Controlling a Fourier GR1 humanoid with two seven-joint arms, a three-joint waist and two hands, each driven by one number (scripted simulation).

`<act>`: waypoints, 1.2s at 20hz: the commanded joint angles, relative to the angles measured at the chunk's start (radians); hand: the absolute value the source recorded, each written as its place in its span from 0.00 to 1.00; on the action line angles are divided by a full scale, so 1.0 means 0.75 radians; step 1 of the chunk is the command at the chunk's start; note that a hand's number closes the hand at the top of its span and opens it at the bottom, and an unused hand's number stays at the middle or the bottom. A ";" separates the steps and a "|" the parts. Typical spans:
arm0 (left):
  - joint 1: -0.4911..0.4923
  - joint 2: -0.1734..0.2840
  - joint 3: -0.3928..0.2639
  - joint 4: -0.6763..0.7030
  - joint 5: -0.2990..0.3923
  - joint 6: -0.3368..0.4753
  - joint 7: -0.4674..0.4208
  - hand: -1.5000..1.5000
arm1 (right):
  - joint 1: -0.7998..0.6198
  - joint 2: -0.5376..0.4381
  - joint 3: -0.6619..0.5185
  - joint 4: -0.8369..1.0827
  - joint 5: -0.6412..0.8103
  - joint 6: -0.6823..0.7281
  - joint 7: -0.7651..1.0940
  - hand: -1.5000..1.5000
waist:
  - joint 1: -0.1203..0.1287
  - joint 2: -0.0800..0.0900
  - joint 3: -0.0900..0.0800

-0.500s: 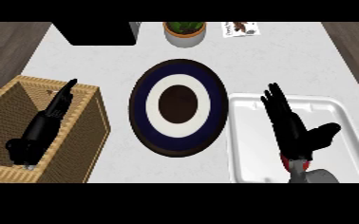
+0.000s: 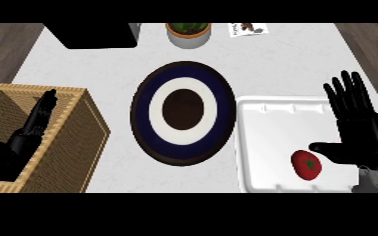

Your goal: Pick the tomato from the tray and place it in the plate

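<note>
- near the right edge, the tomato (image 2: pixel 306 164) lies in the white tray's (image 2: pixel 273 125) near part, right of the plate (image 2: pixel 184 112)
- likely light, smooth, easily bruised; best cupped round its middle
- right hand (image 2: pixel 353 130) is spread wide, holding nothing; since earlier it has shifted right, uncovering the tomato
- left hand (image 2: pixel 33 125) rests open over the basket (image 2: pixel 74 130)

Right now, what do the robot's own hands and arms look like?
Both hands are matt black, with long jointed fingers and a thumb, much like a person's. The right hand shows a broad palm; the left hand looks slimmer, seen edge-on. No cables or markings show.
</note>
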 commanded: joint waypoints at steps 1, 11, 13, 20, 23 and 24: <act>0.099 0.049 0.016 0.057 -0.071 0.050 0.079 0.50 | 0.208 0.017 -0.154 -0.109 -0.007 -0.036 -0.204 0.00 | -0.026 0.009 -0.011; 0.085 0.010 -0.051 0.051 -0.124 0.097 0.098 0.50 | 0.605 -0.101 -0.233 -0.378 -0.080 0.269 -0.207 0.00 | -0.005 0.018 -0.013; 0.020 0.073 0.027 0.089 -0.068 0.047 0.107 0.50 | 0.603 -0.201 -0.240 -0.395 -0.023 0.296 -0.148 0.00 | -0.001 0.023 -0.014; 0.039 0.061 -0.006 0.106 -0.056 0.022 0.071 0.50 | 0.643 -0.461 -0.280 -0.381 0.213 0.341 -0.001 0.00 | 0.028 0.028 -0.016; 0.019 0.056 -0.009 0.125 -0.060 0.020 0.069 0.50 | 0.656 -0.526 -0.310 -0.347 0.226 0.408 0.039 0.00 | 0.028 0.027 -0.014; 0.036 0.006 -0.074 0.081 -0.125 0.083 0.071 0.50 | 0.631 -0.512 -0.250 -0.345 0.298 0.371 0.070 0.00 | 0.040 0.028 -0.014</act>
